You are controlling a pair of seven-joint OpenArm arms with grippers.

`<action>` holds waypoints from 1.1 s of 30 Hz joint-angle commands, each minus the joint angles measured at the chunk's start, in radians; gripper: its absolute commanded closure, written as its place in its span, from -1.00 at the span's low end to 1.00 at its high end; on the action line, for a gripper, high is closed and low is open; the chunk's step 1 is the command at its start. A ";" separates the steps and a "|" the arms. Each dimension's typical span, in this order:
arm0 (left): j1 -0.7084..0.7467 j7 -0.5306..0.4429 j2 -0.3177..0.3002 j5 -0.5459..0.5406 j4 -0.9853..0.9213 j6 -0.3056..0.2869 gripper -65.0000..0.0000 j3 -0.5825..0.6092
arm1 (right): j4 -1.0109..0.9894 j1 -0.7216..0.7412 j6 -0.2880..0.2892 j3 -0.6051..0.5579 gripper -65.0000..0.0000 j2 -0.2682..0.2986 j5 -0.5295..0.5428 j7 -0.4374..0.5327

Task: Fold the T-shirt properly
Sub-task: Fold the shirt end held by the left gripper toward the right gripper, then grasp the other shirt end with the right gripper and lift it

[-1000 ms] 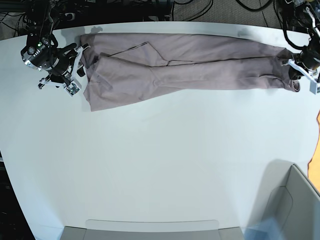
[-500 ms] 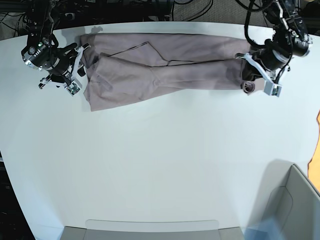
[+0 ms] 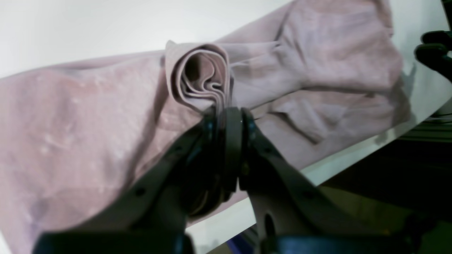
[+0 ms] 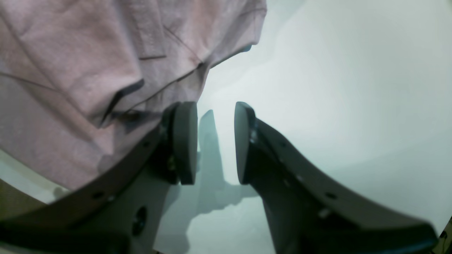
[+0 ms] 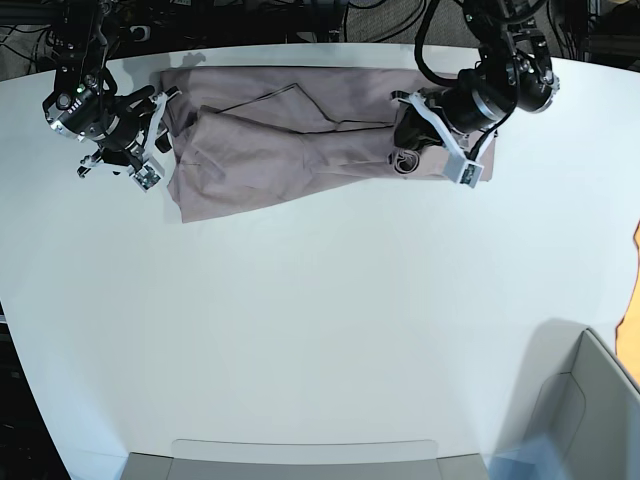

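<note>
1. From above I see the T-shirt [image 5: 290, 130] lying long across the far side of the table [image 5: 320, 330].
2. Only my left gripper [image 3: 226, 118] camera shows its jaws pinching a rolled bunch of cloth.
3. My right gripper [image 4: 215, 141] camera shows open jaws, nothing between, beside the shirt.

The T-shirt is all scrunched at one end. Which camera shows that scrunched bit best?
The left wrist view: the T-shirt curls into a layered roll right where the left gripper pinches it. The base view shows only a small dark bunch, and the right wrist view shows the other end, creased and folded over.
</note>
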 commanded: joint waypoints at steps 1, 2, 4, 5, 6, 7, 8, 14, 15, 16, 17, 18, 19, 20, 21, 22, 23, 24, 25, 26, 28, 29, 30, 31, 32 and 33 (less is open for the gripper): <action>-0.003 -0.016 0.005 -0.015 0.016 0.017 1.00 0.012 | 0.014 0.007 0.011 0.004 0.43 0.003 0.008 0.012; -0.003 -0.022 0.005 -0.015 0.016 0.044 1.00 0.021 | 0.014 0.007 0.011 0.008 0.43 -0.008 0.007 0.012; -0.003 -0.065 0.004 -0.015 0.014 0.089 1.00 0.050 | 0.014 0.007 0.011 0.008 0.43 -0.014 0.005 0.012; -0.003 -0.082 0.002 -0.015 0.013 0.101 1.00 0.063 | 0.014 0.007 0.011 0.005 0.43 -0.015 0.005 0.012; -0.003 -0.097 0.001 -0.015 0.010 0.110 1.00 0.067 | 0.014 0.005 0.011 0.004 0.43 -0.015 0.005 0.012; -0.003 -0.108 0.002 -0.015 0.005 0.121 1.00 0.070 | 0.014 0.005 0.011 0.004 0.43 -0.017 0.005 0.012; -0.006 -0.115 0.002 -0.015 -0.001 0.130 1.00 0.075 | 0.014 0.005 0.011 0.004 0.43 -0.021 0.005 0.012; -0.003 -0.114 -0.002 -0.023 -0.002 0.196 0.72 0.076 | 0.014 0.005 0.011 0.007 0.43 -0.035 0.005 0.012; -0.003 -0.114 -0.002 -0.023 -0.002 0.201 0.59 0.076 | 0.014 0.005 0.011 0.007 0.43 -0.035 0.005 0.012; -0.003 -0.114 -0.002 -0.025 -0.002 0.207 0.53 0.076 | 0.014 0.005 0.011 0.007 0.43 -0.035 0.005 0.012; -0.003 -0.112 -0.002 -0.025 -0.002 0.211 0.52 0.076 | 0.014 0.005 0.011 0.007 0.43 -0.035 0.007 0.012; -0.001 -0.112 -0.002 -0.025 -0.001 0.205 0.56 0.076 | 0.015 0.005 0.011 0.007 0.43 -0.035 0.011 0.012; -0.001 -0.112 -0.002 -0.025 -0.001 0.204 0.62 0.076 | 0.015 0.007 0.011 0.008 0.43 -0.035 0.011 0.012; -0.001 -0.108 -0.001 -0.026 -0.001 0.204 0.70 0.076 | 0.017 0.007 0.011 0.008 0.43 -0.037 0.011 0.012; -0.001 -0.092 0.001 -0.026 -0.001 0.204 0.78 0.076 | 0.017 0.007 0.011 0.008 0.43 -0.037 0.011 0.012; -0.003 -0.077 0.002 -0.026 -0.001 0.204 0.87 0.076 | 0.018 0.007 0.011 0.008 0.43 -0.037 0.013 0.012; -0.003 -0.074 0.002 -0.026 0.001 0.202 0.95 0.075 | 0.018 0.007 0.011 0.008 0.43 -0.037 0.013 0.012; -0.003 -0.077 0.004 -0.026 0.004 0.202 1.00 0.070 | 0.018 0.007 0.011 0.008 0.43 -0.037 0.014 0.012; -0.003 -0.085 0.004 -0.026 0.010 0.202 1.00 0.067 | 0.018 0.007 0.011 0.010 0.43 -0.037 0.014 0.012; -0.001 -0.097 0.004 -0.025 0.013 0.202 1.00 0.066 | 0.020 0.007 0.011 0.011 0.43 -0.037 0.022 0.012; 0.025 -0.131 -0.002 -0.025 0.013 0.202 1.00 0.064 | 0.020 0.005 0.011 0.036 0.43 -0.035 0.067 0.012; 0.034 -0.141 -0.002 -0.025 0.013 0.202 1.00 0.058 | 0.015 0.005 0.011 0.073 0.43 -0.035 0.099 0.012; 0.040 -0.145 -0.002 -0.025 0.013 0.202 1.00 0.044 | 0.008 0.007 0.011 0.120 0.43 -0.037 0.143 0.012; 0.040 -0.146 -0.002 -0.025 0.013 0.202 1.00 0.035 | -0.006 0.007 0.011 0.163 0.43 -0.038 0.186 0.012; 0.040 -0.145 -0.002 -0.025 0.011 0.202 1.00 0.030 | -0.028 0.007 0.011 0.199 0.43 -0.038 0.229 0.012; 0.040 -0.145 -0.002 -0.025 0.011 0.202 1.00 0.027 | -0.054 0.007 0.011 0.236 0.43 -0.037 0.278 0.011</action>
